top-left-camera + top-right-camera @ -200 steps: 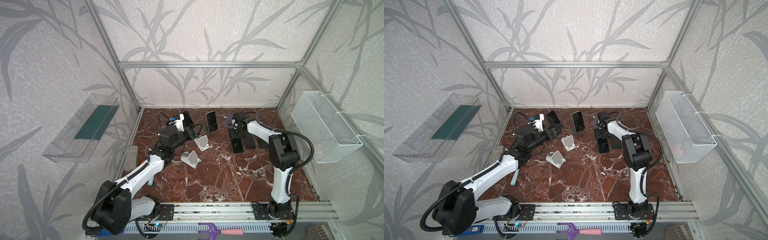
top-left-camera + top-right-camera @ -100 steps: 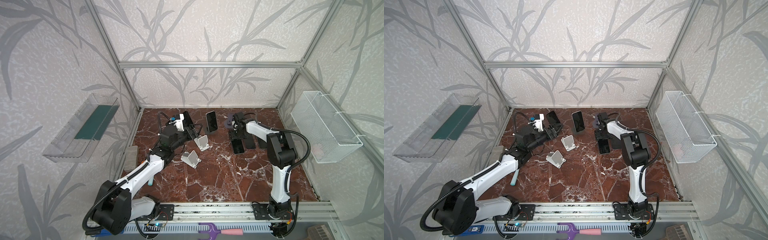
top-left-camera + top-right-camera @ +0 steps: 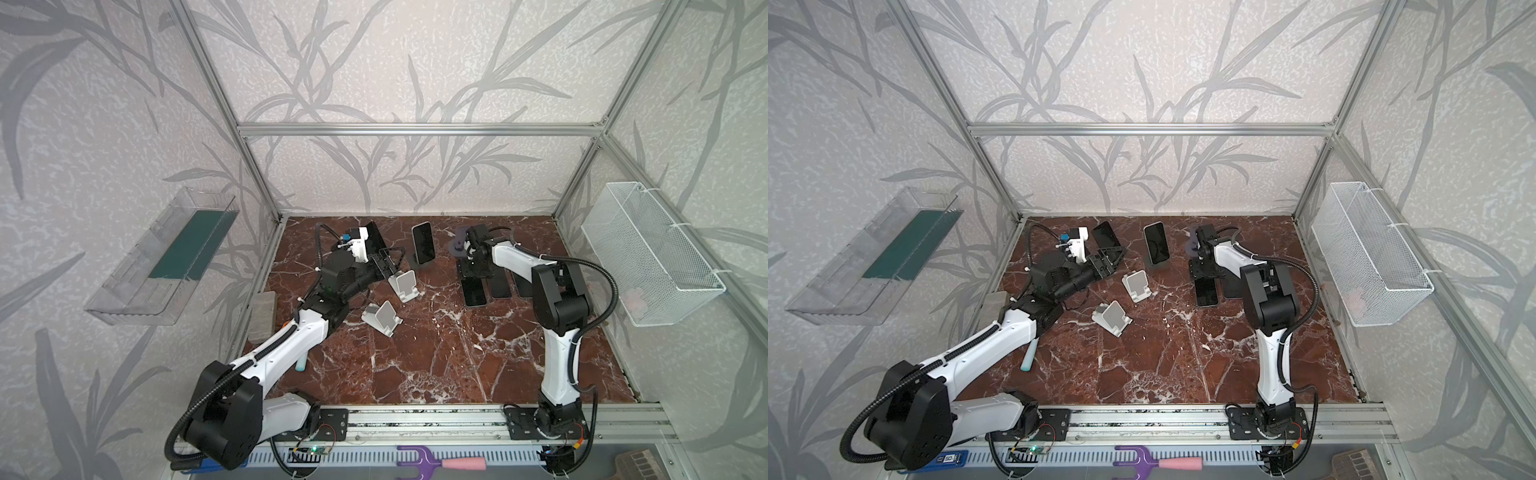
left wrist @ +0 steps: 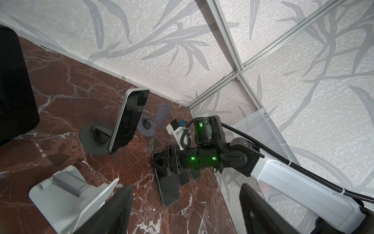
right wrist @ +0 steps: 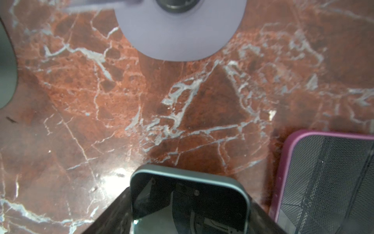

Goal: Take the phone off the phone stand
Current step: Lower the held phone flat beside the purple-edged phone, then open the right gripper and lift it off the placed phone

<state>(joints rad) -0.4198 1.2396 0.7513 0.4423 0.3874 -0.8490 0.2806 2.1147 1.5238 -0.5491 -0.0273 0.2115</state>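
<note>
Now see the phone (image 3: 424, 248) propped nearly upright, dark screen forward, on the round dark stand (image 4: 95, 139) near the middle of the table's back edge, not yet lifted off. Just left of it and slightly nearer, find the left gripper (image 3: 392, 262), jaws spread wide with nothing between them, fingers (image 4: 113, 210) clear of both phone and stand. Behind that gripper, note a second black phone (image 3: 1105, 235) leaning near the back left corner, its support hidden. Close on the gripper's near side, spot a white stand (image 3: 402, 286), then another white stand (image 3: 382, 318) further toward the front. To the right of the phone, pick out a lavender stand (image 3: 459, 246) with a round base (image 5: 178, 30). Nearer than that, count three phones lying flat side by side on the marble table (image 3: 436, 365): a grey-edged phone (image 5: 188, 200) on the left, a pink-cased phone (image 5: 323, 182) beside it, and a third phone (image 3: 523, 284) partly hidden by the right arm. Down over the far end of the grey-edged one, find the right gripper (image 3: 477, 273), a finger on each side of that phone; cannot tell whether clamped on it or standing just off its edges. On the right wall, a white wire basket (image 3: 648, 253); on the left wall, a clear tray (image 3: 166, 257)
</note>
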